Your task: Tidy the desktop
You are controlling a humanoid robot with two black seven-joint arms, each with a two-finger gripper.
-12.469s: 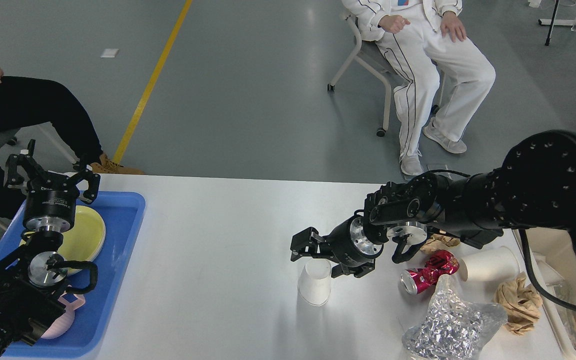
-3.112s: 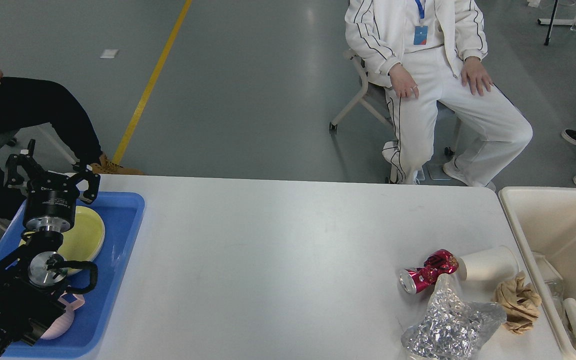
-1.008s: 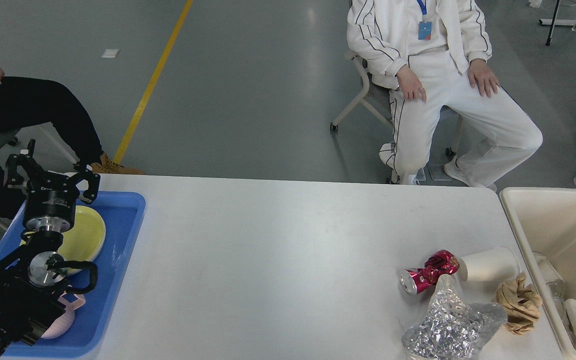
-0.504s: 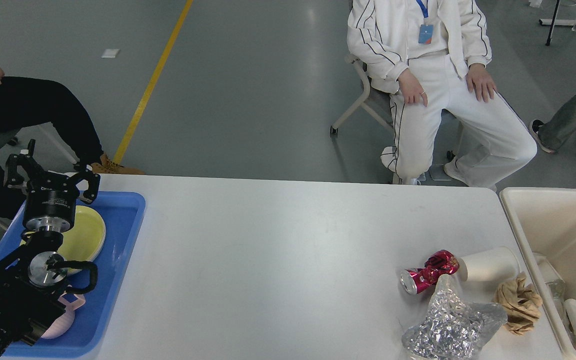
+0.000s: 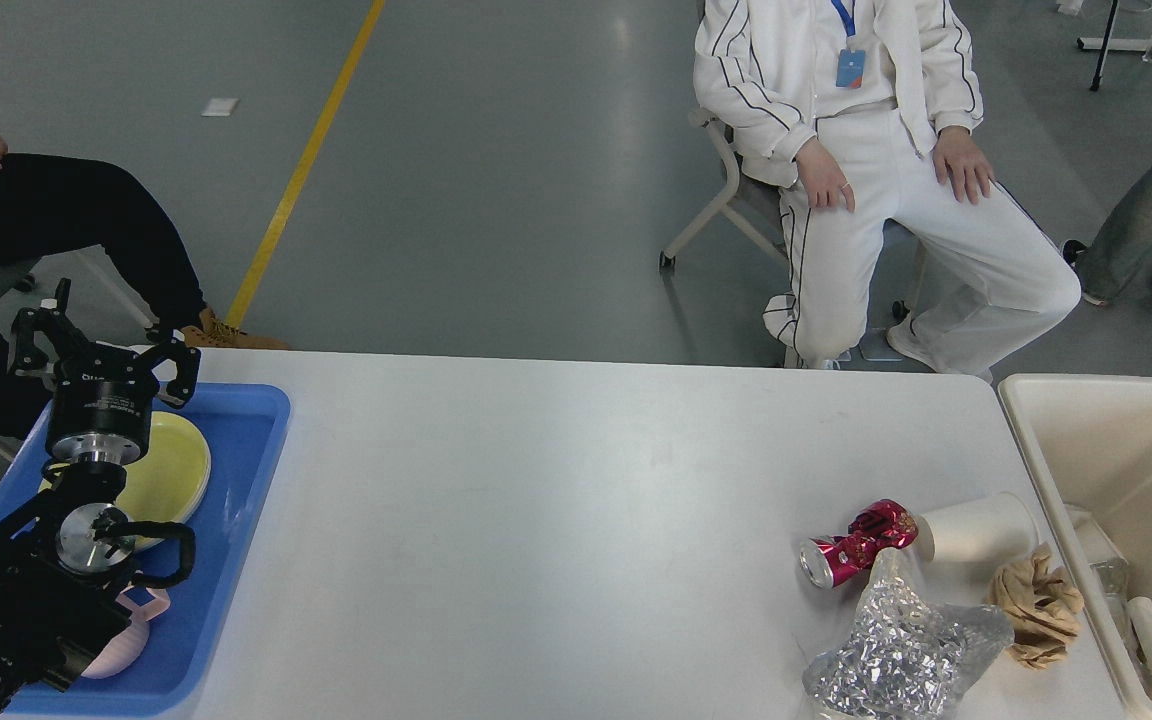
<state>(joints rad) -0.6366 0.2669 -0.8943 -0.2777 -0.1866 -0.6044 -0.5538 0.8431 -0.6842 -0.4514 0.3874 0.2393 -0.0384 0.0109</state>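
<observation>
Showing desktop [image 5: 556,500] white, matte, rounded corners | L gripper [image 5: 101,338] fingers spread, empty | R gripper unseen

My white worktop [image 5: 556,480] carries a blue tray [image 5: 236,500] at left; at right lie a crushed red can [image 5: 851,545], paper cup [image 5: 976,527], foil bag [image 5: 901,650] and crumpled brown paper [image 5: 1036,605].

The desktop [image 5: 536,520] was plain white, the tray [image 5: 236,480] blue, its plate [image 5: 171,465] pale yellow. The crushed can [image 5: 854,542] was shiny magenta, the crumpled bag [image 5: 901,650] glittering silver, the bin [image 5: 1116,450] cream.
</observation>
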